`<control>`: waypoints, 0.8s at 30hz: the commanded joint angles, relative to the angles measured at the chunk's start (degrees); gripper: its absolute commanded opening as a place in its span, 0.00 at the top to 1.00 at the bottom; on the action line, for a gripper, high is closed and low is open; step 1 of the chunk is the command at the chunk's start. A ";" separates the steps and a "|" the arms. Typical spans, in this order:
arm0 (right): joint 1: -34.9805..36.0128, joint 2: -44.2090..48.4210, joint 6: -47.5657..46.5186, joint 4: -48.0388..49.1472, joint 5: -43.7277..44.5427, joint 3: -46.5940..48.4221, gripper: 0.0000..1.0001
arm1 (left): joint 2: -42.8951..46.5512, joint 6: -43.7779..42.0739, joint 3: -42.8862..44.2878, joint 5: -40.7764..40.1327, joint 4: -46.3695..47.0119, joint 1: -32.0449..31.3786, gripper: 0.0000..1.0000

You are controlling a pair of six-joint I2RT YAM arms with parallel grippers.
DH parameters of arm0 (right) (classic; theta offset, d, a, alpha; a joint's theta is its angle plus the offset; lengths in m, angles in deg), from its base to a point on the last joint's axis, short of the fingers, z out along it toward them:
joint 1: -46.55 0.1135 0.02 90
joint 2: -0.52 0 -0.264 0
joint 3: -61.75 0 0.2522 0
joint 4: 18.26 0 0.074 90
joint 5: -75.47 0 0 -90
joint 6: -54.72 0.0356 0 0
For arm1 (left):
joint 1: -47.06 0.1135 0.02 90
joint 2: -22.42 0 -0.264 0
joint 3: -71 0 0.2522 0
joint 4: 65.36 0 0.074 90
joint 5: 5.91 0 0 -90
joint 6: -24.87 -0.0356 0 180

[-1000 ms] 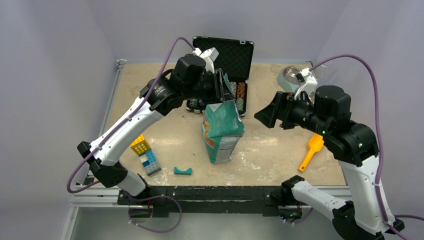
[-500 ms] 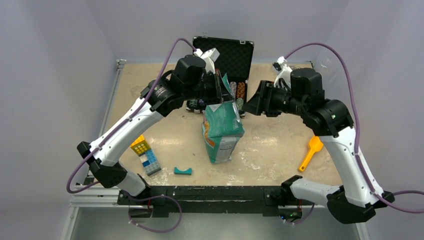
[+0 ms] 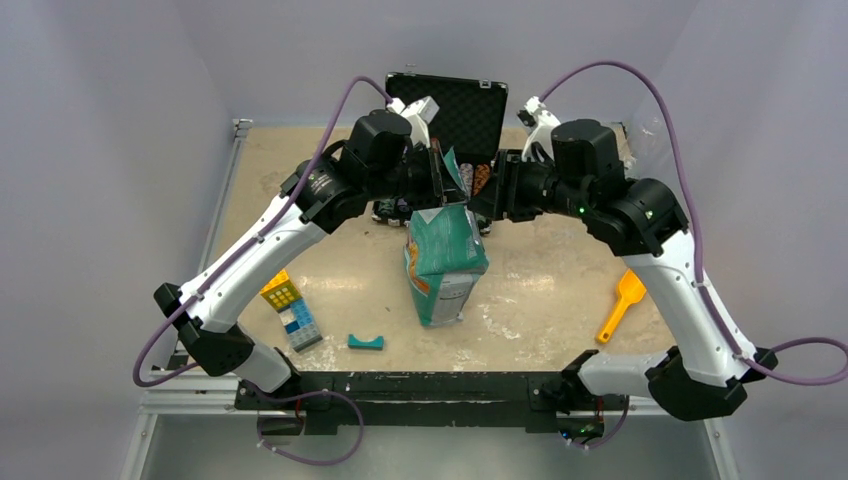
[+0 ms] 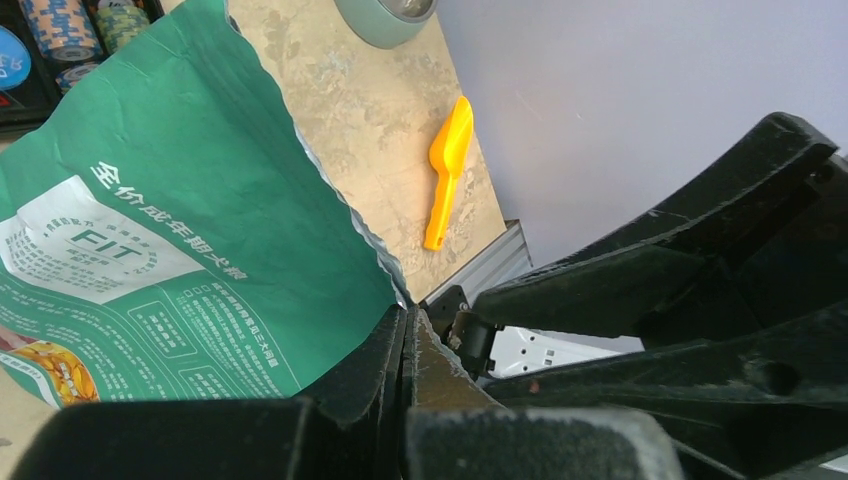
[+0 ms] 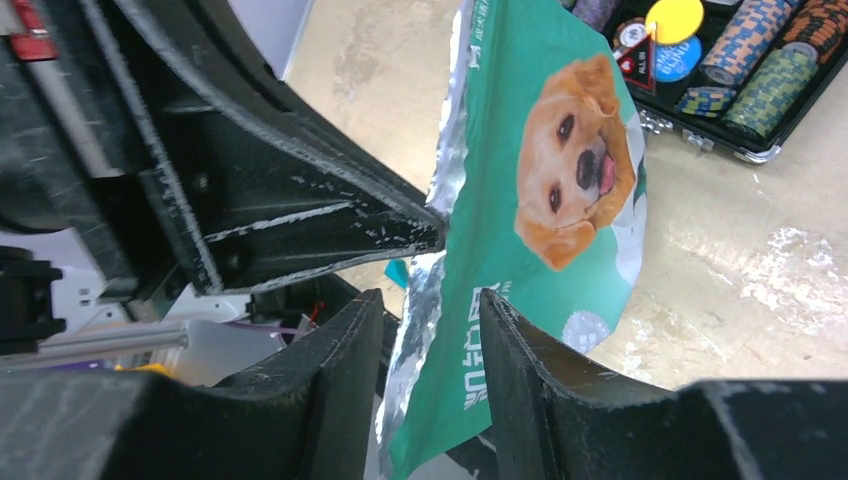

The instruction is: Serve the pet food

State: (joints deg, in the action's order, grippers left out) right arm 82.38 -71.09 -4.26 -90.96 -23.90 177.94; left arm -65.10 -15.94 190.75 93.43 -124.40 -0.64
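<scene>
Left pincer (image 4: 405, 325) pinching bag (image 3: 445, 250) at top rim; right pincer (image 5: 430, 305) spread, opposite rim between its fingers (image 5: 340, 385); bag upright, mouth between both.

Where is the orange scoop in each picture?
Top view: the orange scoop lies at the right, below the middle.
Left wrist view: upper middle, right of the green bag.
Right wrist view: not in it.
Shared landmark: the green bag, in all three.
</scene>
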 commanded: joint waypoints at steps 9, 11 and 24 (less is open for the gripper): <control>6.26 -4.04 -4.23 -4.22 13.09 3.16 0.65 | 0.63 1.60 3.35 -0.76 -4.04 -0.12 1.00; 6.54 -4.02 -4.35 -4.42 13.99 3.25 0.66 | 0.53 1.53 3.51 -0.70 -4.32 -0.11 1.00; 6.62 -3.40 -5.28 -4.56 11.57 7.67 0.53 | 0.73 -1.59 3.74 1.07 -4.44 0.04 1.00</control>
State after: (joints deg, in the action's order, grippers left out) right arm 88.92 -75.57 -8.56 -95.46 -11.20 182.82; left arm -65.10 -15.78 191.93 92.49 -130.37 -0.64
